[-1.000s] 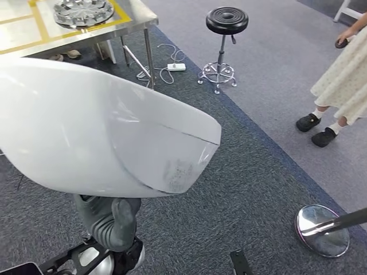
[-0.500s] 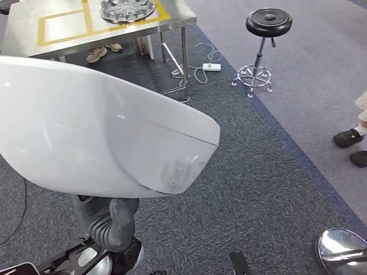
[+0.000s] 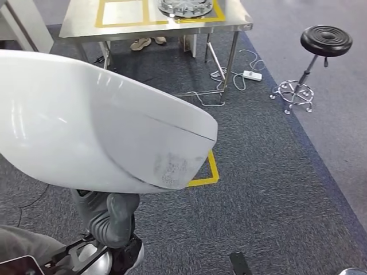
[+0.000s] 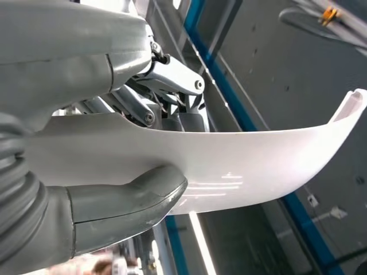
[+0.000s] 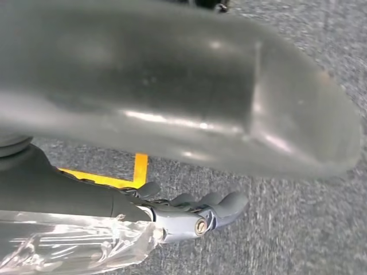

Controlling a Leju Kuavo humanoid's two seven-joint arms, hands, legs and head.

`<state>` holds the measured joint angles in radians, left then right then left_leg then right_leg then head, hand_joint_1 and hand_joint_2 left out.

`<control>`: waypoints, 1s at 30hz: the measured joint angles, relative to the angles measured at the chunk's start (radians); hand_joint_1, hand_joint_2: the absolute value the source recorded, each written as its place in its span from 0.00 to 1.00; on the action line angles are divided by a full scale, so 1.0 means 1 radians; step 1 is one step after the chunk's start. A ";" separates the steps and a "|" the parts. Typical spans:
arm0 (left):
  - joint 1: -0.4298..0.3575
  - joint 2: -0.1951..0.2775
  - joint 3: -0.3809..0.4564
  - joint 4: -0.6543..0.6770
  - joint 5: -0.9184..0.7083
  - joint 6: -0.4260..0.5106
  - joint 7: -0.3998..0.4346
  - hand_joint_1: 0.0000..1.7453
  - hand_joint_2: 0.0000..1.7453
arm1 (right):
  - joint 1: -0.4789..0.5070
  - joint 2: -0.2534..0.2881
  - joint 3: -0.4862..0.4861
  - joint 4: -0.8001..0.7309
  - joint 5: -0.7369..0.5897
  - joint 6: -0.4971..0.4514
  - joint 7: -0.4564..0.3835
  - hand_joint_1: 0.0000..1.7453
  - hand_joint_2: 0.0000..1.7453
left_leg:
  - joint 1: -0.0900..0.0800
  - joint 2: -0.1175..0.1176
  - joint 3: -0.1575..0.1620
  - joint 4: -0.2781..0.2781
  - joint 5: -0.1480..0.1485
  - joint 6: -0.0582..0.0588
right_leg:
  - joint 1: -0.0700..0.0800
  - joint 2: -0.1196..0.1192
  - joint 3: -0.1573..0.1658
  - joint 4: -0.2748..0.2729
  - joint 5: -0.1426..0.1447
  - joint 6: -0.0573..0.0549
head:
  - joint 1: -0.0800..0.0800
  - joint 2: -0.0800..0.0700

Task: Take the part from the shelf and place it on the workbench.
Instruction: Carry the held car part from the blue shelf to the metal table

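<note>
Held up over the grey carpet (image 3: 268,189), well short of the workbench (image 3: 82,28): a large, smooth white part (image 3: 86,126), curved like a shell, spanning the left half of the head view and tapering to a blunt scuffed tip near the middle of the frame. Gripped from beneath by the left hand (image 4: 125,166), grey thumb pressed flat against one face of the white panel and the metal-linked fingers (image 4: 173,74) closed against the other face, so the sheet sits pinched between them, its long edge sweeping away from the hand to an upturned lip. Seen below the part in the head view too, the ribbed grey wrist cover (image 3: 108,220) poking out under the shell's lower edge. Right hand (image 5: 190,215) out over the carpet, fingers stretched forward and lightly curled, a gap of carpet visible between them and the thumb; contact with the part, and whether anything is held, impossible to tell. Yellow floor tape (image 3: 207,172) on the carpet just under the part's tip. On the steel workbench ahead, yellow taped rectangles and a silver wheel cover (image 3: 186,7) at its far right. Right of the bench, a black round stool (image 3: 324,43), with a white power strip (image 3: 252,75) and cables between them.
</note>
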<state>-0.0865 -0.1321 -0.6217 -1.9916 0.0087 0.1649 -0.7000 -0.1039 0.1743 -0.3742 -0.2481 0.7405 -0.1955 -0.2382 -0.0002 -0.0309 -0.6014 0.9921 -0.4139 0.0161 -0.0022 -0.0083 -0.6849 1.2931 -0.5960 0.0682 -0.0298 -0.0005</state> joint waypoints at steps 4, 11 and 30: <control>0.003 -0.004 0.009 0.004 0.001 -0.024 0.000 1.00 1.00 | 0.001 0.000 0.000 0.000 -0.001 0.000 0.003 0.00 0.00 | 0.002 -0.060 0.001 0.002 0.004 -0.007 | -0.008 0.040 0.064 -0.159 0.106 -0.003 | 0.001 0.000; 0.007 -0.011 0.017 0.004 -0.015 -0.010 0.000 1.00 1.00 | -0.001 0.001 0.000 0.000 -0.001 0.000 0.001 0.00 0.00 | 0.003 -0.075 -0.027 0.023 -0.003 -0.046 | -0.014 0.049 0.121 -0.282 0.144 -0.039 | -0.004 0.000; 0.001 -0.014 0.001 0.010 -0.033 0.020 0.000 1.00 1.00 | 0.001 -0.001 -0.001 0.000 -0.005 0.005 -0.002 0.00 0.00 | -0.004 0.033 0.001 0.000 -0.006 0.001 | 0.003 -0.002 0.023 -0.028 -0.006 -0.002 | -0.003 0.000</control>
<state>-0.0857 -0.1463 -0.6206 -1.9819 -0.0238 0.1845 -0.7000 -0.1029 0.1734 -0.3756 -0.2481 0.7360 -0.1907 -0.2399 -0.0045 0.0018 -0.6000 0.9920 -0.4202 0.0173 0.0003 -0.0107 -0.6619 1.2649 -0.6018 0.0659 -0.0324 -0.0004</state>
